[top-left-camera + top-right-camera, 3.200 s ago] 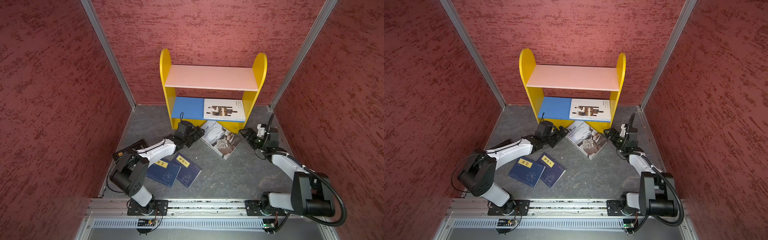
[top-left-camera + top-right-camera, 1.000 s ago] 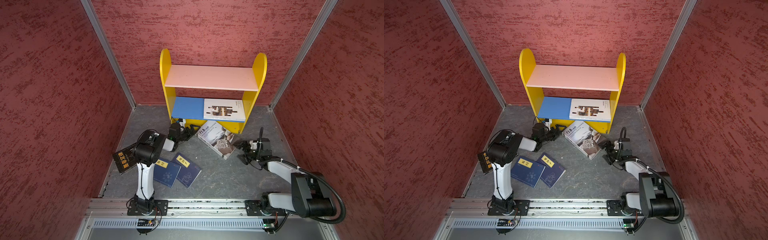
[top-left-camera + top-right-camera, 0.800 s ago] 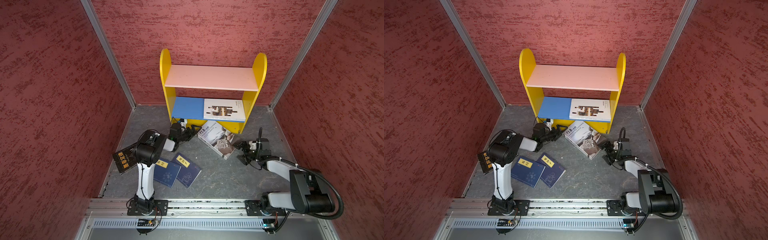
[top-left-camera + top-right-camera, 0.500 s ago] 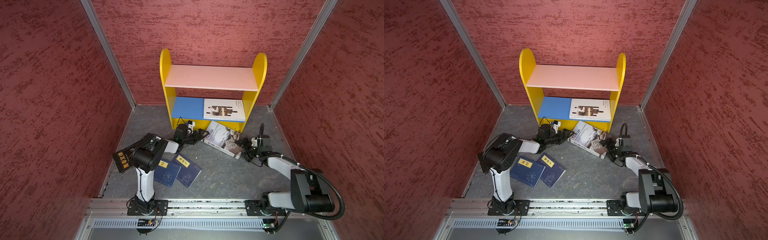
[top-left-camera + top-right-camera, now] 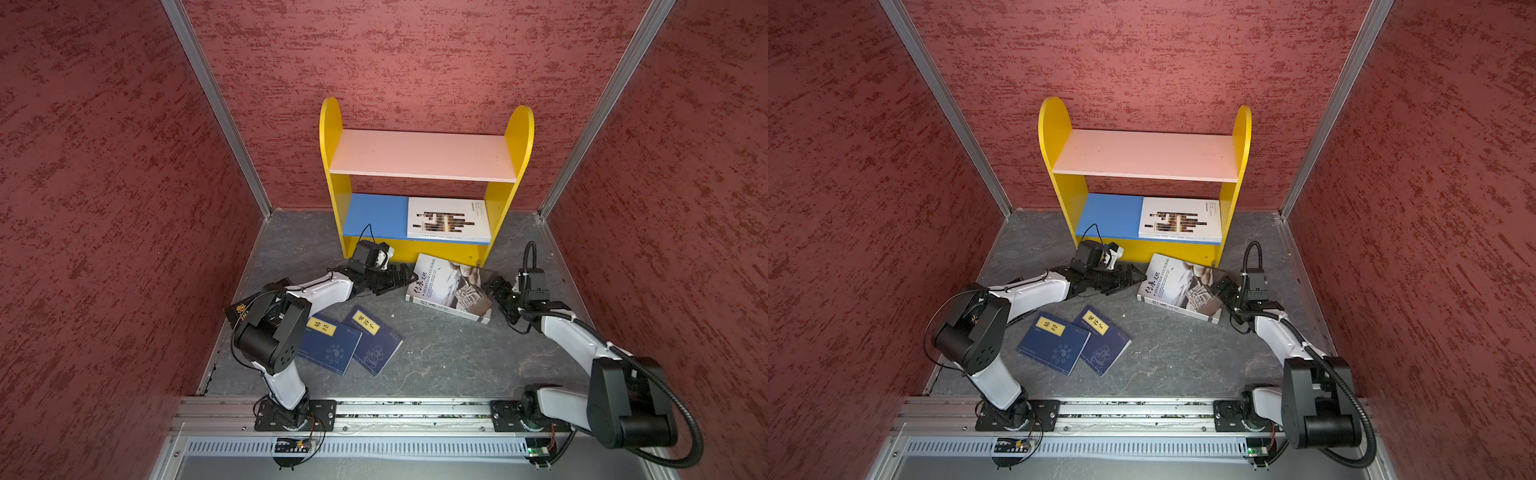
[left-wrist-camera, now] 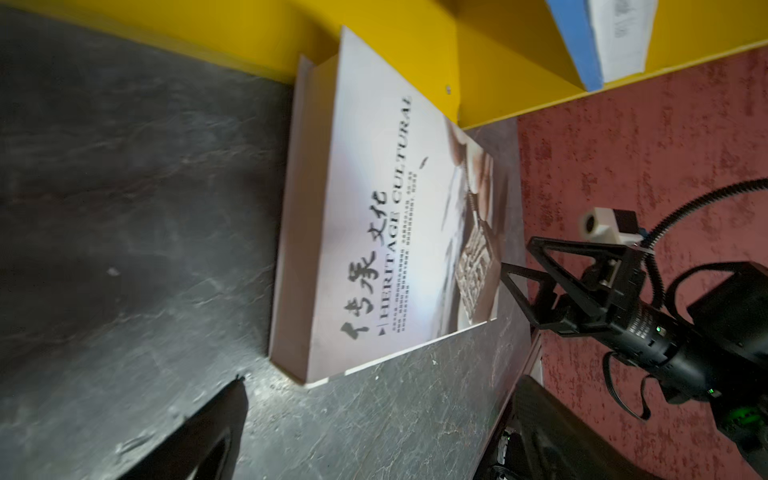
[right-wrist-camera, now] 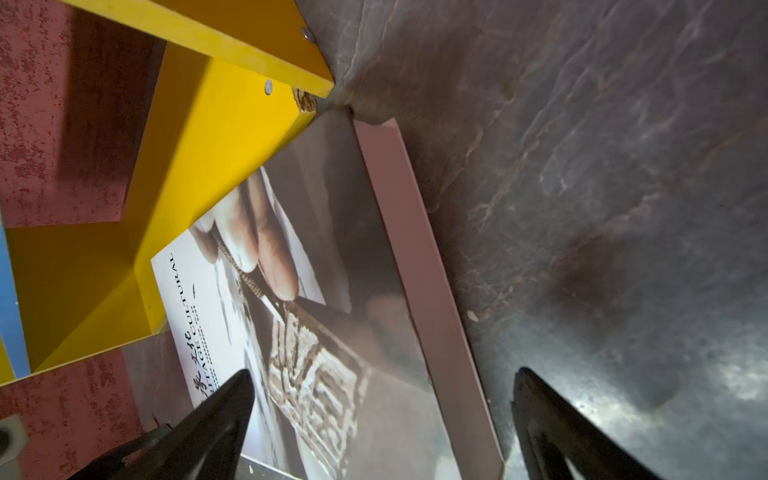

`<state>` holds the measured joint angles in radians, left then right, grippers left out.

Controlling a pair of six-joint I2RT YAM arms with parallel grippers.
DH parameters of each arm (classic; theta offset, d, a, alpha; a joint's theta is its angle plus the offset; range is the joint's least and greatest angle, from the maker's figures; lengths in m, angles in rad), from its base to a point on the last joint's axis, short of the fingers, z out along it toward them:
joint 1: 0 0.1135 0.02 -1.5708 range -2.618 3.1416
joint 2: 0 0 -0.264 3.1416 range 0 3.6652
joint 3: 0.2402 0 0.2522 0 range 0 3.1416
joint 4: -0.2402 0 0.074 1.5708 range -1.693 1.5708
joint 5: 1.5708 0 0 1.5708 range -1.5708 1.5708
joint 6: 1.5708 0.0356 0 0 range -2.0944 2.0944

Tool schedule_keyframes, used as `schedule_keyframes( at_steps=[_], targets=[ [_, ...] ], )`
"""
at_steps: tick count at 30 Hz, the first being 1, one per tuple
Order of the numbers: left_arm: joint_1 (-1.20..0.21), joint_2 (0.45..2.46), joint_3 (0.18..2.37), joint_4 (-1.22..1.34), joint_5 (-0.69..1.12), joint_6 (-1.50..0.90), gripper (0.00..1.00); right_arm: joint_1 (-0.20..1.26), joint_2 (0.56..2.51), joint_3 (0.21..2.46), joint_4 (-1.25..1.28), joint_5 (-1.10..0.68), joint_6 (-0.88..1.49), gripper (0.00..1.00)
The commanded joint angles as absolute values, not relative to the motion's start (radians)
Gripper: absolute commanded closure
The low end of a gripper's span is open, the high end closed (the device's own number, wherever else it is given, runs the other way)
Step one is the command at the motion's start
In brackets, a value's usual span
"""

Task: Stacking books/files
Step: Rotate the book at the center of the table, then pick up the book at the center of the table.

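Since the earlier frame the grey-covered book (image 5: pixel 446 291) has swung round against the yellow shelf's (image 5: pixel 415 249) foot, and both arms have closed in. It lies flat on the floor. The left gripper (image 5: pixel 409 277) gapes empty just beside one edge. The right gripper (image 5: pixel 490 289), also spread, straddles the opposite edge unpinched. Lifting by one edge could fan the cover open or jam a corner against the shelf.

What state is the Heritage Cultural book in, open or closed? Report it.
Closed. The Heritage Cultural book lies cover-up on the floor, title showing, page block flush beneath in both wrist views.
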<state>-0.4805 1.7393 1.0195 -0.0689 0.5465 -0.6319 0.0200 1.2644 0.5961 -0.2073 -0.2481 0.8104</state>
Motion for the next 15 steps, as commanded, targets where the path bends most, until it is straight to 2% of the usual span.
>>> schedule_keyframes(
  at_steps=[1,9,15],
  targets=[
    [-0.482,1.802,1.073,-0.127,0.495,-0.698,0.0,0.017,1.296,0.621,-0.152,-0.229,0.761,0.03],
    [-0.501,1.905,1.126,0.0,0.461,-0.763,0.01,0.017,1.399,0.611,-0.029,-0.277,0.774,0.06],
    [-0.518,1.999,1.226,-0.056,0.463,-0.721,0.0,0.017,1.448,0.622,-0.015,-0.293,0.754,0.09]
  ],
)
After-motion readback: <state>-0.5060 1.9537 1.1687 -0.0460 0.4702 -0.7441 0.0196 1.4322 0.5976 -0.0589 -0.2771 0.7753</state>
